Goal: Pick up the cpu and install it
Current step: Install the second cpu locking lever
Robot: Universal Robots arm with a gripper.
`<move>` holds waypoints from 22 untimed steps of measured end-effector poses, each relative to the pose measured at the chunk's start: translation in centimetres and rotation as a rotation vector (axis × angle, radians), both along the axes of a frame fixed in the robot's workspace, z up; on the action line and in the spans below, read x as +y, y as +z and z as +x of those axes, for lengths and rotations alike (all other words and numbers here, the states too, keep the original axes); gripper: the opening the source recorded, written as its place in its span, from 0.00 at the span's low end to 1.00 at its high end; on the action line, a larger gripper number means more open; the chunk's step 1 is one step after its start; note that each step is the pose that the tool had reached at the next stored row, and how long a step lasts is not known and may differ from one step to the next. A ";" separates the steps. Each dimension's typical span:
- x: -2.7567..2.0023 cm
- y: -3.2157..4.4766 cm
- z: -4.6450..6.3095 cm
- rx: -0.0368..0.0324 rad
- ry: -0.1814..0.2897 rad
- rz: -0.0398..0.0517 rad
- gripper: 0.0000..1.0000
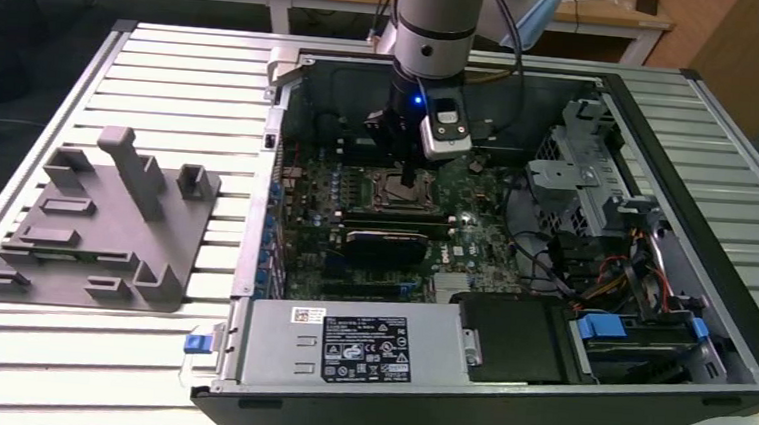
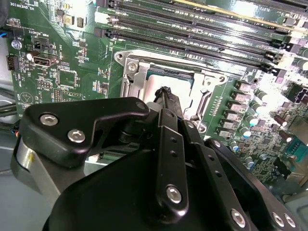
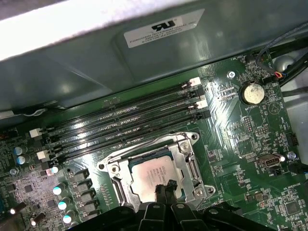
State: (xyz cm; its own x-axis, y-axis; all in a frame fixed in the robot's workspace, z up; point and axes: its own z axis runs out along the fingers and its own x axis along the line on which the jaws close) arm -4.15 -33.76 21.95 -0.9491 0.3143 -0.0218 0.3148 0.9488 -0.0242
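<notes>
The cpu (image 3: 154,174), a silvery-grey square chip, lies flat inside the open metal socket frame (image 3: 188,166) on the green motherboard (image 3: 240,144). In the second wrist view the cpu (image 2: 184,85) shows pale behind the black fingers. My gripper (image 3: 163,188) hangs straight over the chip's near edge, its two thin black fingertips (image 2: 166,92) pressed together with nothing between them. I cannot tell whether the tips touch the chip. In the exterior view the gripper (image 1: 410,180) reaches down into the open computer case, just above the socket (image 1: 395,187).
Memory slots (image 3: 125,122) run beside the socket and a coin battery (image 3: 252,93) sits on the board. The case holds a power supply (image 1: 343,345) at the front and a drive cage (image 1: 596,188) with cables. A grey fixture (image 1: 98,223) stands on the slatted table.
</notes>
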 end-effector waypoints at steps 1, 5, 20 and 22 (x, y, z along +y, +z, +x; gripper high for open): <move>0.00 0.00 0.0 -0.0001 0.000 0.0000 0.11; 0.00 0.00 0.0 0.0000 0.000 0.0000 0.11; 0.00 1.46 0.0 0.0000 0.001 -0.0001 0.11; 0.00 1.60 0.0 0.0000 0.001 0.0000 0.11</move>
